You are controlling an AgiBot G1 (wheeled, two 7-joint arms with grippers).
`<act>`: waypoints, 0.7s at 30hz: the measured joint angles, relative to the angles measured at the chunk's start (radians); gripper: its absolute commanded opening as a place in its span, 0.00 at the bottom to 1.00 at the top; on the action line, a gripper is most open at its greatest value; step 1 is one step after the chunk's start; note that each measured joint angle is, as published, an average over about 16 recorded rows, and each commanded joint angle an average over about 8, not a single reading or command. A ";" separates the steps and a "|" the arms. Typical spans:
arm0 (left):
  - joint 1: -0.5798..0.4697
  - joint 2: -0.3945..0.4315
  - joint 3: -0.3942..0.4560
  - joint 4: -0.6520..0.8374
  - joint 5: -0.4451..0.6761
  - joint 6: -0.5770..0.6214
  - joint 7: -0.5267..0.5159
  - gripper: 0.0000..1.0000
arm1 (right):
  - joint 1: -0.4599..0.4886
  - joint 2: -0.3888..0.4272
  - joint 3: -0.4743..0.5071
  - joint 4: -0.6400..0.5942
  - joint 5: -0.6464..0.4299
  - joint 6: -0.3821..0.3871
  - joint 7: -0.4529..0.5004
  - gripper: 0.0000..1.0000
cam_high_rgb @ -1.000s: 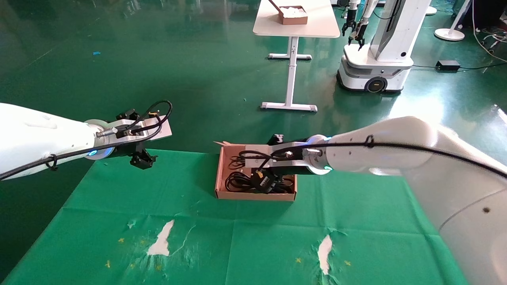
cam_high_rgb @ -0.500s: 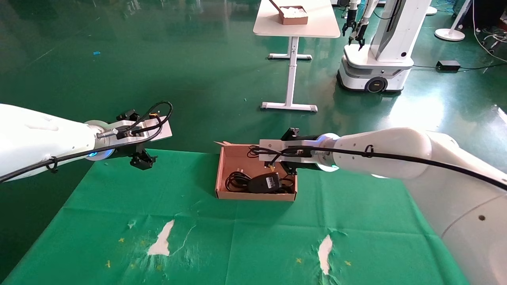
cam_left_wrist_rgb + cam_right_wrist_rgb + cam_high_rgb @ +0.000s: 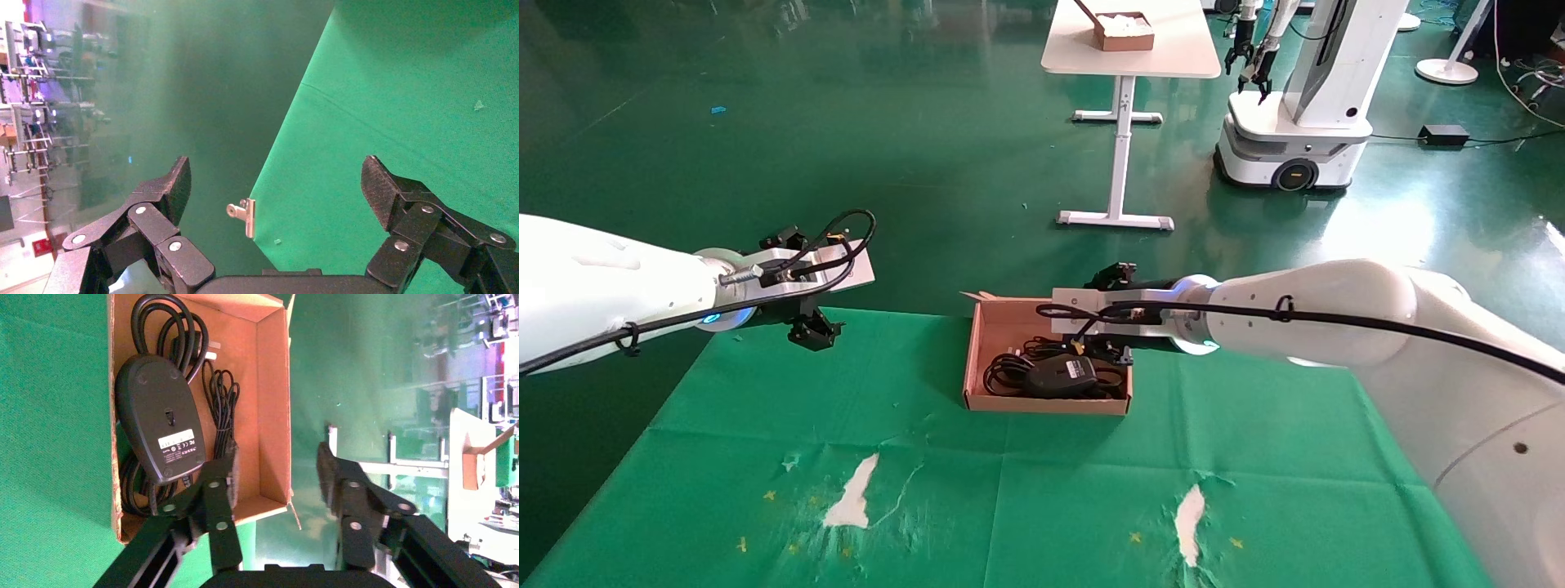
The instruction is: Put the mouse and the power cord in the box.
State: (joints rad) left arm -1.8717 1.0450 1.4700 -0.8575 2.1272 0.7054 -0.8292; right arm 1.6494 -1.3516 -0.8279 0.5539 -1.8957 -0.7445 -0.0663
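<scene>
We count two claws, one mouse, one power cord and one cardboard box on our surface. Our right claw (image 3: 275, 478) hangs above the far rim of the box (image 3: 973, 359) with its fingers (image 3: 223, 484) parted to a moderate gap and nothing between them; in the right wrist view one finger lies over the box's far end, just beside the mouse, and the other lies beyond the far wall, over the floor. We cannot tell from that view whether the nearer finger touches anything, but it grips nothing.

The mouse (image 3: 160, 425) lies belly up inside the box (image 3: 272, 404), its pale label patch facing upward, resting on top of the power cord (image 3: 168, 324), whose thick black loops show at both ends of the mouse. The mouse's thin cable (image 3: 223, 395) is bunched beside it along the box floor. In the head view the mouse (image 3: 1058, 374) and the power cord (image 3: 1003, 374) sit toward the near wall of the box.

Our left claw (image 3: 275, 190) is parked well apart from the box, over the far left corner of the surface (image 3: 1009, 506), its fingers (image 3: 382, 190) spread wide and empty. The surface is covered with green cloth, torn in two pale patches near us.
</scene>
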 measured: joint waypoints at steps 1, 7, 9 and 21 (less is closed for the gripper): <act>0.000 0.000 0.000 0.000 0.000 0.000 0.000 1.00 | -0.004 0.005 0.004 0.006 0.009 -0.006 0.002 1.00; 0.000 0.000 0.000 0.000 0.000 0.000 0.000 1.00 | -0.042 0.055 0.042 0.055 0.087 -0.058 0.018 1.00; 0.000 0.000 0.000 0.000 0.000 0.000 0.000 1.00 | -0.060 0.077 0.058 0.077 0.122 -0.080 0.026 1.00; 0.000 0.000 0.000 0.000 0.000 0.000 0.000 1.00 | -0.177 0.228 0.170 0.225 0.359 -0.233 0.077 1.00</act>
State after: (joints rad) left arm -1.8717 1.0451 1.4699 -0.8571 2.1267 0.7054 -0.8289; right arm 1.4726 -1.1236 -0.6583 0.7791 -1.5369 -0.9772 0.0111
